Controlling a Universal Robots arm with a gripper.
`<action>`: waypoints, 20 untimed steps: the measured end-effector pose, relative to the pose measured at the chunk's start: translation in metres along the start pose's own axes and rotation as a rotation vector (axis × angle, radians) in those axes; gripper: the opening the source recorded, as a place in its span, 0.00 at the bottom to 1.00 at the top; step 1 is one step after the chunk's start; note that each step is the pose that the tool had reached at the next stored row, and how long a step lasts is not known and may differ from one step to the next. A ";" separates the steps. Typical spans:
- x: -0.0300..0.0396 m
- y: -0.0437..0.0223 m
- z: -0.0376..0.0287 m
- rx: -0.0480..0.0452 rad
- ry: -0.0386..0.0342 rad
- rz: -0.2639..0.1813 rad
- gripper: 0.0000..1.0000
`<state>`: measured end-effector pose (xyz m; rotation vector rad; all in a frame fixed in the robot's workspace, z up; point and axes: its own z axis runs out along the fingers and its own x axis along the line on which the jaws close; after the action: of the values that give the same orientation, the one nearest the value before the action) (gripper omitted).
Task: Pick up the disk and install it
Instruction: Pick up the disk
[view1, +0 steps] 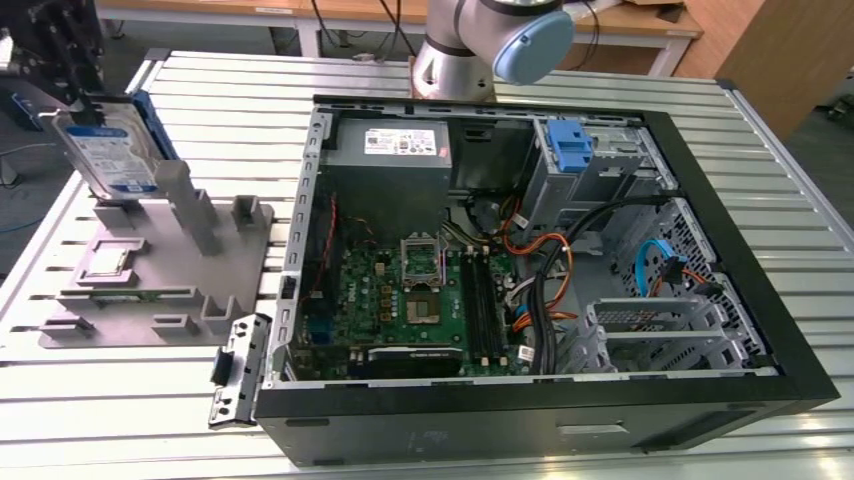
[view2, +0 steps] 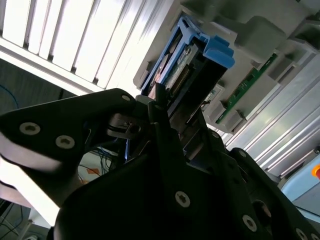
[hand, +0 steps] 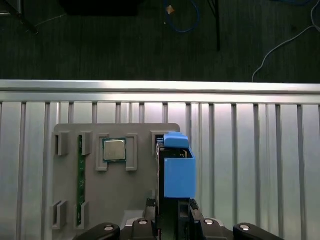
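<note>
The disk (view1: 115, 152) is a silver hard drive with a white-and-blue label and blue rails. It stands on edge, slightly tilted, at the back of the grey fixture plate (view1: 160, 290) on the exterior view's left. My black gripper (view1: 78, 100) comes down on its top edge and is shut on it. In the first wrist view the disk (hand: 178, 172) shows edge-on with its blue rail, held by the gripper (hand: 172, 210) beside the fixture plate (hand: 140, 200). The second wrist view has the dark fingers (view2: 165, 130) clamped on the disk (view2: 192, 70).
The open computer case (view1: 747, 290) fills the middle and right of the slatted table. Inside are a grey power-supply box (view1: 390, 145), a metal cage with a blue latch (view1: 570, 150), the motherboard (view1: 414, 300) and cables. The fixture also holds a processor chip (hand: 114, 149) and a memory stick (hand: 80, 180).
</note>
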<state>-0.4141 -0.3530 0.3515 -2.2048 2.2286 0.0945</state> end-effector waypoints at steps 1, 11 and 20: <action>-0.0002 0.0001 -0.0043 0.0000 -0.0008 0.000 0.35; -0.0023 0.0012 -0.0494 0.0001 -0.0020 0.000 0.35; -0.0040 0.0023 -0.0858 0.0000 -0.0027 0.000 0.35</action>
<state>-0.4130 -0.3530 0.4373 -2.2034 2.2271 0.0974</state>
